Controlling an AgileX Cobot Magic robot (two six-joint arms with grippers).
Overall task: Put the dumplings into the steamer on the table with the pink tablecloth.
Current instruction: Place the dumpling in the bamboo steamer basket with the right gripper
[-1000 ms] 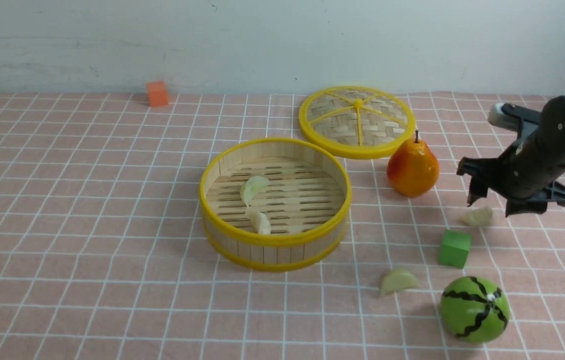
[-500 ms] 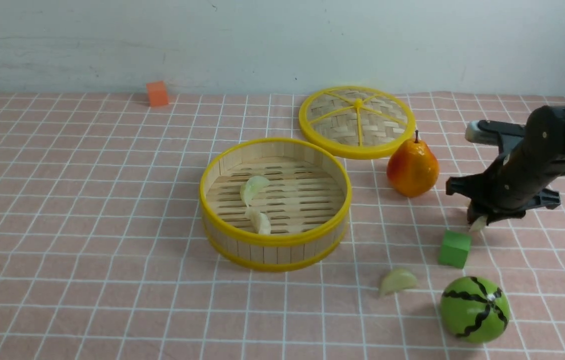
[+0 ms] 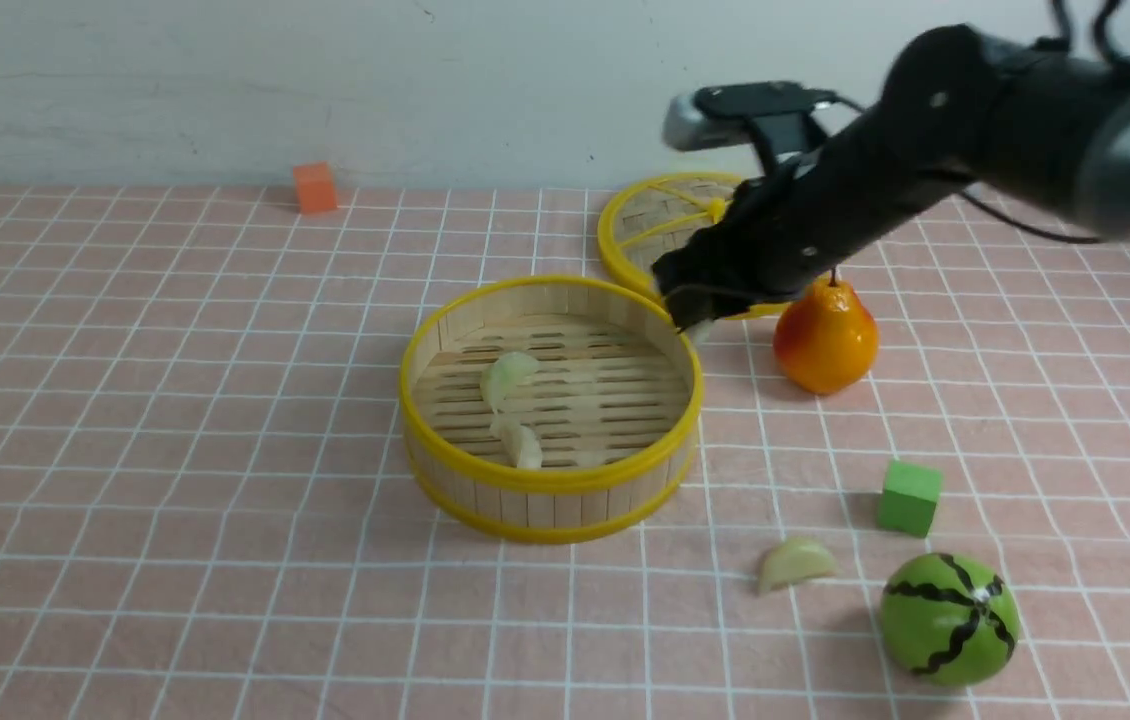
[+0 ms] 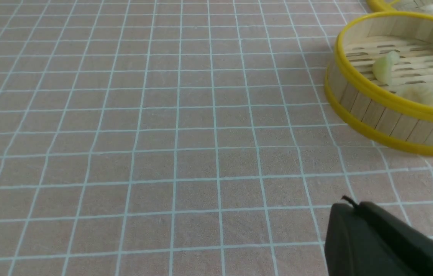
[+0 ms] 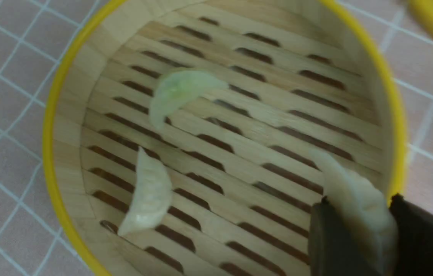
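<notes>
The steamer [image 3: 545, 482] stands mid-table on the pink tablecloth [image 3: 175, 400], with two dumplings [image 3: 505, 375] [image 3: 523, 443] on its slatted floor. My right gripper [image 3: 693, 325] hangs over the steamer's far right rim, shut on a third dumpling [image 5: 354, 191]. In the right wrist view that dumpling sits between the dark fingers, just inside the yellow rim [image 5: 51, 126]. Another dumpling [image 3: 795, 562] lies on the cloth at the front right. My left gripper [image 4: 348, 203] is shut and empty, high over bare cloth near the steamer [image 4: 354, 82].
The woven lid [image 3: 645, 225] lies behind the steamer, partly hidden by my right arm. An orange pear [image 3: 825, 340] stands to the steamer's right. A green cube [image 3: 910, 497] and a toy watermelon [image 3: 947, 618] sit front right. An orange cube [image 3: 314, 187] is at the back left.
My right gripper shut on the dumpling beside the green cube, lifted it, and carried it left past the pear to the steamer's rim. The left gripper stayed still.
</notes>
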